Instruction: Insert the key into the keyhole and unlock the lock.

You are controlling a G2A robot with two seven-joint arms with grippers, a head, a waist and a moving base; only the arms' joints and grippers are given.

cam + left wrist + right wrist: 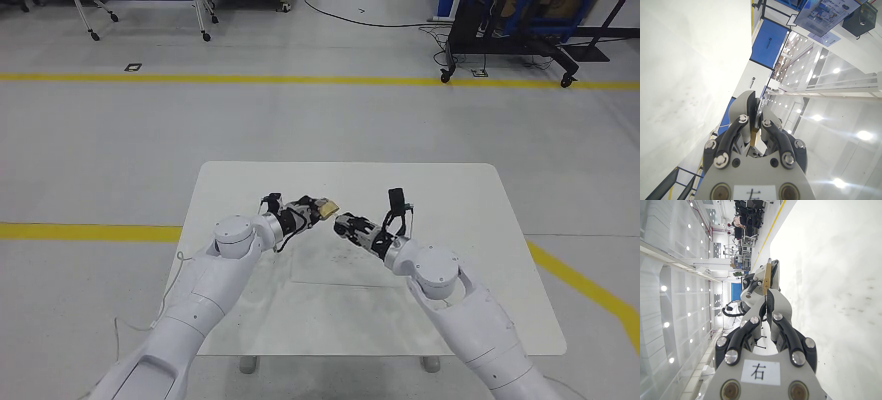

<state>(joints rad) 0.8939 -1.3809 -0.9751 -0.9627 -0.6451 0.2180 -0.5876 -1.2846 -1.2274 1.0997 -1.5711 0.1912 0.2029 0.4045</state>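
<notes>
Top view shows the white table point(480, 200), above which the left gripper point(312, 209) pinches the brass lock point(324, 208) in its fingers, clear of the surface. Right gripper point(766, 298) fingers are pressed together, evidently on the key hidden between them, at the lock's base. Insertion appears in hand; next, seat the key fully along the keyhole axis, then turn it.

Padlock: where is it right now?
The padlock is clamped in the left claw above the middle of the table, as the top view shows; the tip of the right claw sits just short of its brass body.
</notes>
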